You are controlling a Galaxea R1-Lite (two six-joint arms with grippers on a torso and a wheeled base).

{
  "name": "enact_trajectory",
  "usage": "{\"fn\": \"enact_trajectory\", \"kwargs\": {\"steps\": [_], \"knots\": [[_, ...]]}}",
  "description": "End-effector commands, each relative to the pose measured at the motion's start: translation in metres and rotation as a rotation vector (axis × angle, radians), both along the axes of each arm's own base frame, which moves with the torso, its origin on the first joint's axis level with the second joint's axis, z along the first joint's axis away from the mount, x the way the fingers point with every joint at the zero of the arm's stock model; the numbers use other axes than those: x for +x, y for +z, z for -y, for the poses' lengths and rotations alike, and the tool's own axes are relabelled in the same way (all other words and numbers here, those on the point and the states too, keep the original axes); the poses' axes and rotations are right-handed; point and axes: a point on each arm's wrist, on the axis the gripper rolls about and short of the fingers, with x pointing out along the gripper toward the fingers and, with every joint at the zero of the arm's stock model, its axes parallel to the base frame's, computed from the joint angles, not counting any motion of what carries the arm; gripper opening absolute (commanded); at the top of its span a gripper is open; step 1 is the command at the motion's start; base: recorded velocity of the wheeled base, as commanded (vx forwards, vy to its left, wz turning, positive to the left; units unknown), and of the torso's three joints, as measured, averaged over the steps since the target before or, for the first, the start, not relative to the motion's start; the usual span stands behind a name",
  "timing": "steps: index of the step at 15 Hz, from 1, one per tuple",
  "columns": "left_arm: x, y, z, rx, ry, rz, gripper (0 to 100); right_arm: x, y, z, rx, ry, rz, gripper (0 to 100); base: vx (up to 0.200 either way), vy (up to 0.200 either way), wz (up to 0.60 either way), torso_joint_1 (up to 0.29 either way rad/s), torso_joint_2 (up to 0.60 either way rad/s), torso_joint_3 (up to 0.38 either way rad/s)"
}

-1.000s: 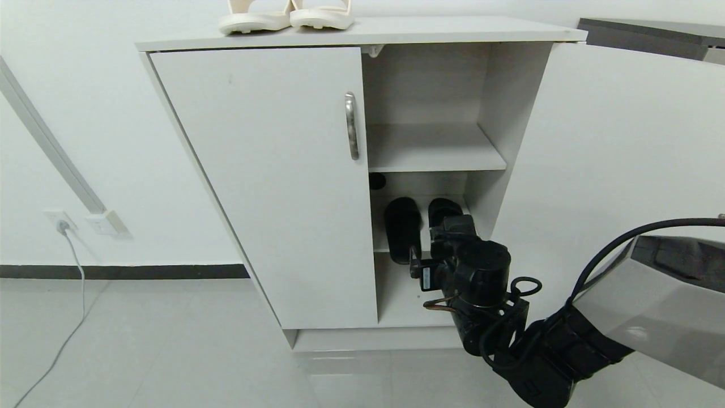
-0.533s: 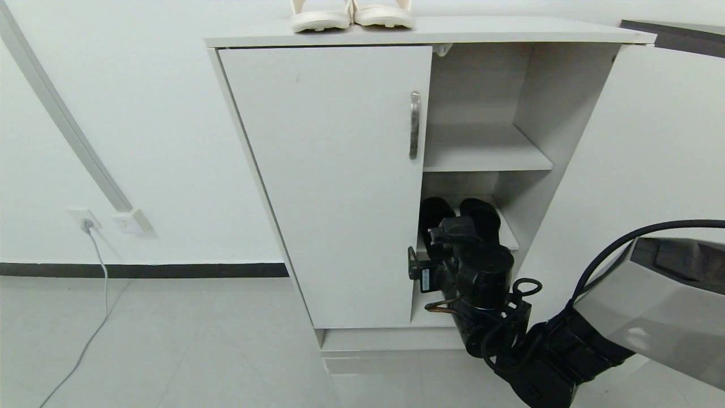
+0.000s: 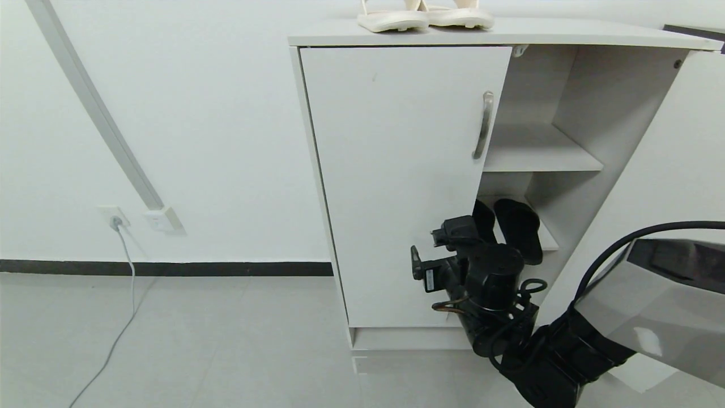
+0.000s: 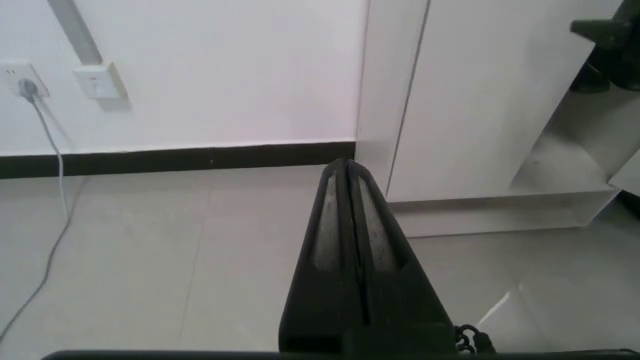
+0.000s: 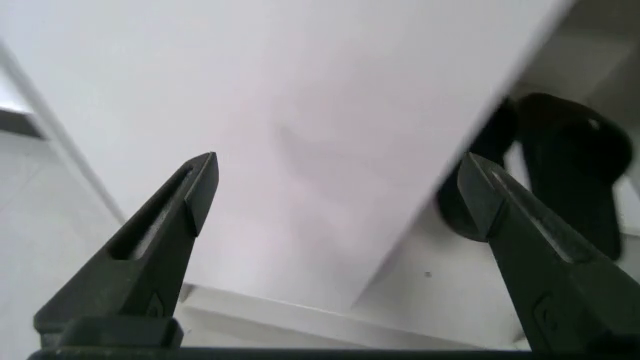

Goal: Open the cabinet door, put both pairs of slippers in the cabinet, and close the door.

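The white cabinet [image 3: 566, 35] stood against the far wall with its left door [image 3: 408, 170] shut and its right door [image 3: 674, 170] swung wide open toward the near right. The pair of black slippers [image 3: 516, 226] lay side by side on the lower shelf inside the open right half. The left slipper was partly hidden behind the shut door's edge and the right arm. The upper shelf [image 3: 538, 157] was above them. The pair of cream slippers [image 3: 425, 18] sat side by side on top of the cabinet, over the left door and close to its front edge. A metal handle [image 3: 482, 126] ran upright along the left door's right edge. The right gripper [image 5: 335, 230] was low in front of the cabinet, just near of the black slippers, by the lower right corner of the shut door. Its fingers [image 5: 165, 240] were spread wide and held nothing. In the right wrist view the door's face lay between them, with the black slippers past its edge. The left gripper [image 4: 348, 200] hung above the grey floor tiles [image 3: 198, 340] to the near left of the cabinet. Its fingers were pressed flat together and empty. On the wall to the left were a socket [image 3: 113, 218] with a grey cable [image 3: 122, 317] trailing down to the floor.
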Motion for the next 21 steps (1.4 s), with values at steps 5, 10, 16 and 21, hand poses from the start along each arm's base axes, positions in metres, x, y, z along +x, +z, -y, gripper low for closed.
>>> {"fn": "enact_trajectory", "kwargs": {"steps": [5,10,16,21], "knots": [[0.0,0.0,0.0,0.0,0.0,0.0,0,0.0,-0.0062,0.0,-0.013,0.008,-0.014,100,0.0,0.0,0.0,0.0,0.0,0.0],[0.0,0.0,0.0,0.0,0.0,0.0,0,-0.0003,-0.0075,0.0001,-0.017,0.013,-0.017,100,0.0,0.0,0.0,0.0,0.0,0.0],[0.0,0.0,0.0,0.0,0.0,0.0,0,-0.0017,-0.0082,0.0014,-0.019,0.014,-0.019,100,0.0,0.0,0.0,0.0,0.0,0.0],[0.0,0.0,0.0,0.0,0.0,0.0,0,-0.0016,-0.0089,0.0013,-0.021,0.014,-0.021,100,0.0,0.0,0.0,0.013,-0.16,-0.243]]}}
